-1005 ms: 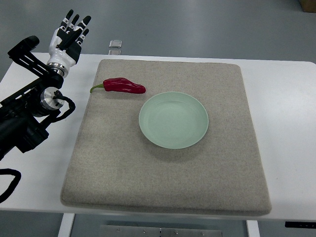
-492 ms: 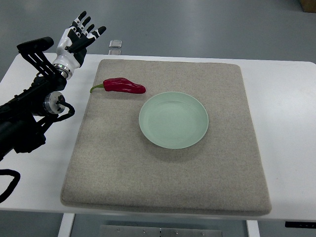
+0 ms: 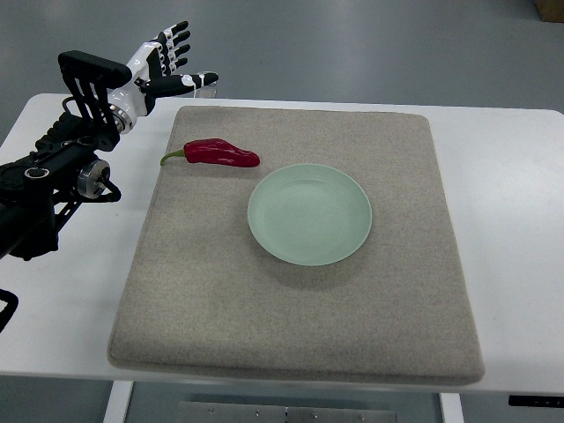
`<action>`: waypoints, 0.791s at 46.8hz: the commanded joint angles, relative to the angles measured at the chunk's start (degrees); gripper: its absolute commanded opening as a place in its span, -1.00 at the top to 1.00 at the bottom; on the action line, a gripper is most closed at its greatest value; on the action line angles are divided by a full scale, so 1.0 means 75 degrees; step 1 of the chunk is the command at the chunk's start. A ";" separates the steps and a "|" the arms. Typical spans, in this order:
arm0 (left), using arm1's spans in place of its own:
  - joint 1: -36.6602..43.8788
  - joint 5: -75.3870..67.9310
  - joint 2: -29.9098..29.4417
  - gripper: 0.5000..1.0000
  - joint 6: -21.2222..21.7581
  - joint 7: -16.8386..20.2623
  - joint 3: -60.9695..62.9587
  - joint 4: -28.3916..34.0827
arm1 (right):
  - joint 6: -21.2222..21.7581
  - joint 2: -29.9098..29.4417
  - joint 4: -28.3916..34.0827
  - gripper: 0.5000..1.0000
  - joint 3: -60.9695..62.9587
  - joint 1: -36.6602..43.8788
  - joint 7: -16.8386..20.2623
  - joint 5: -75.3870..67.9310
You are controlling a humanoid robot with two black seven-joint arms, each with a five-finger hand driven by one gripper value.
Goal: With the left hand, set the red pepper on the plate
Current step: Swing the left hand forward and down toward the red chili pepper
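A dark red pepper (image 3: 222, 153) with a green stem lies on the grey mat (image 3: 300, 300), just up and left of the pale green plate (image 3: 309, 214). The plate sits near the mat's middle with nothing on it. My left hand (image 3: 171, 63) hovers above the table's far left corner, up and left of the pepper, fingers spread open and holding nothing. Its black arm (image 3: 53, 176) runs in from the left edge.
The mat covers most of a white table (image 3: 511, 220). A small clear object (image 3: 208, 81) sits at the table's far edge just beyond the mat, close to my left hand's fingertips.
My left hand has swung to the right and turned, its fingers now pointing right and out past the table's far edge. The pepper and plate have not moved.
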State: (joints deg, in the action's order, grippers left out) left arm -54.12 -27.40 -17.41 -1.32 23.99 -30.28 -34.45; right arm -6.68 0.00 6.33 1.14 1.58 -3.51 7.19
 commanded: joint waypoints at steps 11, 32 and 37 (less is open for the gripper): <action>-0.0224 -0.0027 -0.0081 -0.96 0.0023 -0.0081 0.0496 -0.0094 | 0.0000 0.0000 0.0000 -0.71 0.0000 0.0000 0.0000 0.0002; -0.1221 -0.0940 -0.0444 -0.94 0.1394 -0.0128 0.3451 -0.0680 | 0.0000 0.0000 0.0000 -0.71 0.0000 0.0000 0.0000 0.0002; -0.1244 -0.1491 -0.0468 -0.94 0.1511 -0.0140 0.3662 -0.0937 | 0.0000 0.0000 0.0000 -0.71 0.0000 0.0000 0.0000 0.0002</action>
State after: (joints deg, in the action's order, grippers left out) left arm -63.40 -36.20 -20.82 9.38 23.02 -3.65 -40.45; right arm -6.68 0.00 6.33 1.14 1.58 -3.51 7.19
